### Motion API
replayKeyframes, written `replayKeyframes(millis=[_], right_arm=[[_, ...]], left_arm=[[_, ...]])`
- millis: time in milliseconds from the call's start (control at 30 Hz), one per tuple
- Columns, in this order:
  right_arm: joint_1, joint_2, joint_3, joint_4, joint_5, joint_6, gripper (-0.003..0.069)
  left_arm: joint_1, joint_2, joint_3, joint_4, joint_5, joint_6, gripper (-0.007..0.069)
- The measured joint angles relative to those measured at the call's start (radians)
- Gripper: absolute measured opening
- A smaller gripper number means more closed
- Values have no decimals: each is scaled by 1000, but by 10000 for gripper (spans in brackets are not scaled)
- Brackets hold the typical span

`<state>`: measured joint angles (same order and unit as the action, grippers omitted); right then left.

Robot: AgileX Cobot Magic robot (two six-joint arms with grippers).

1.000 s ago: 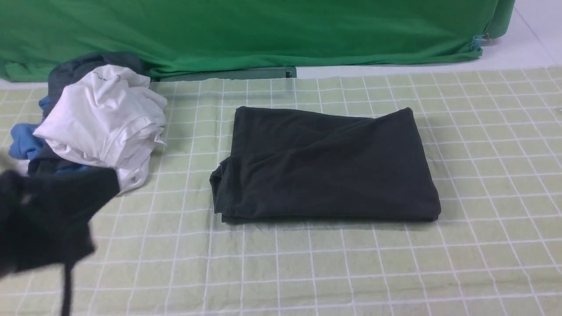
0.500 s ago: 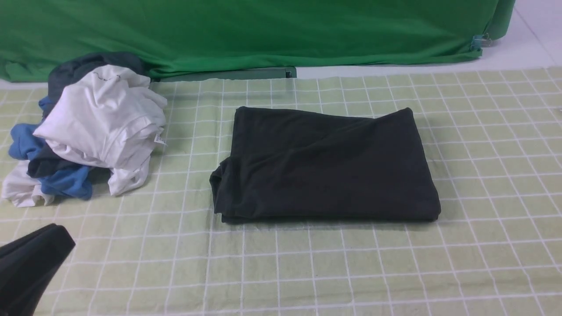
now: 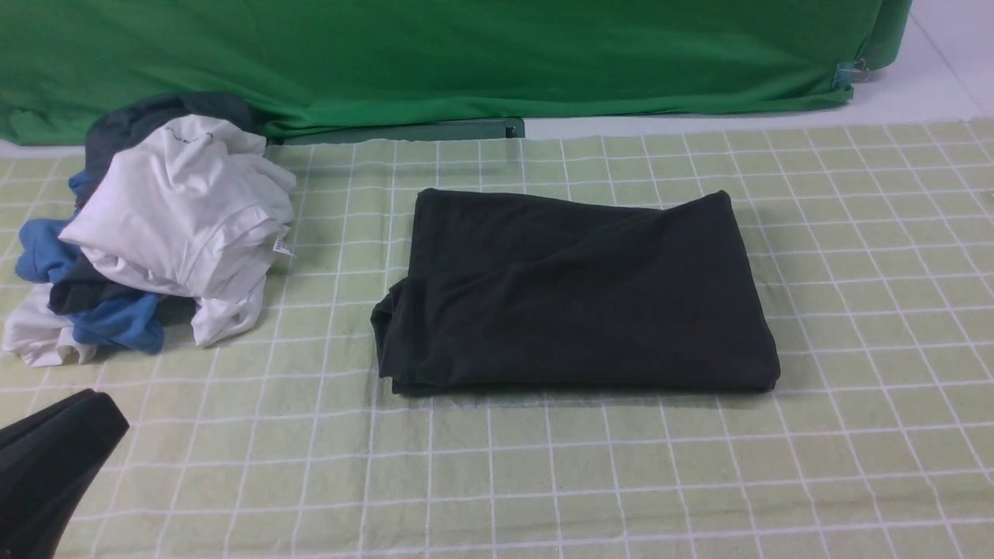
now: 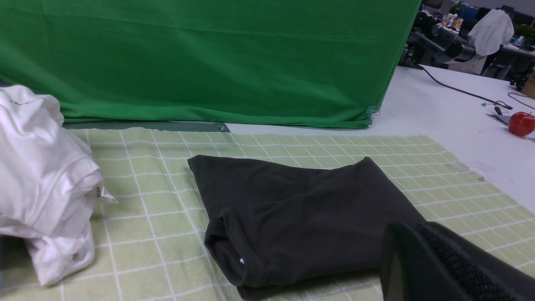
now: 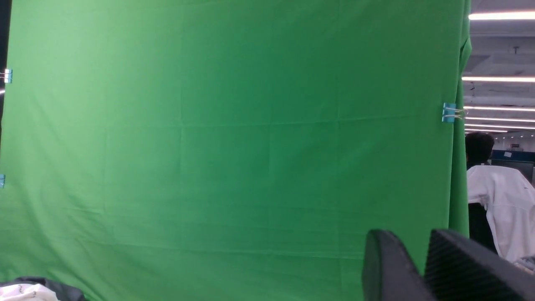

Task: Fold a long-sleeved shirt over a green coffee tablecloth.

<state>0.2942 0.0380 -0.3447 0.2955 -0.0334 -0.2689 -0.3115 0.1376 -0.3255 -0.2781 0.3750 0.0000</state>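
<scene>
On the tabletop in the front view, lying flat near the middle of the green coffee tablecloth (image 3: pixel 854 310): the long-sleeved shirt (image 3: pixel 575 291), looking already folded into a thick, roughly rectangular packet, layered edges showing along its six o'clock side and a rounded bunch at eight o'clock. Probably sitting central so that both arms could reach it evenly. Heaping at ten o'clock from it, well apart, a pile with a white garment (image 3: pixel 178 210) on top and a blue garment (image 3: pixel 116 326) underneath, apparently being kept aside. Hovering at about seven o'clock, well clear of the shirt, the left gripper (image 3: pixel 54 458), only a dark blunt shape here, touching no cloth. Hanging along twelve o'clock, the plain green backdrop (image 3: pixel 466 54). Not appearing here at all: the right gripper.

In the left wrist view, looking across the shirt from low down and showing what the front view is hiding: the stacked hem layers at the near corner and a small white tag peeking out. Showing both fingers of the left gripper; judging it closed and carrying nothing. Also catching a red apple (image 4: pixel 521 123) on the bare white surface beyond the tablecloth.

In the right wrist view, pointing up at the backdrop, so missing the shirt altogether. Showing the right gripper (image 5: pixel 411 242) with fingers slightly parted, gripping nothing. Adding a blue clip (image 5: pixel 449 113) on the backdrop edge.
</scene>
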Motion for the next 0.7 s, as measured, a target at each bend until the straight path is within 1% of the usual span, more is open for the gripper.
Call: replayKeyframes(millis=[200,300,333,400,433,500,600,667,700], right_arm=[[0,0,0,0,0,0,174],[0,0,0,0,0,0,177],[0,0,0,0,0,0,183],[0,0,0,0,0,0,189],[0,0,0,0,0,0,196],[0,0,0,0,0,0,199],[0,0,0,0,0,0,209],[0,0,0,0,0,0,213],[0,0,0,0,0,0,213]], left_arm=[[0,0,0,0,0,10,16],[0,0,0,8,0,40,16],[0,0,0,13,0,74,16],[0,0,0,19,0,99,16],[0,0,0,43,-7,120,16],[4,0,0,61,-13,127,16],[57,0,5,115,-27,144,16],[116,-9,32,122,-50,163,16],[122,-11,36,122,-53,163,16]])
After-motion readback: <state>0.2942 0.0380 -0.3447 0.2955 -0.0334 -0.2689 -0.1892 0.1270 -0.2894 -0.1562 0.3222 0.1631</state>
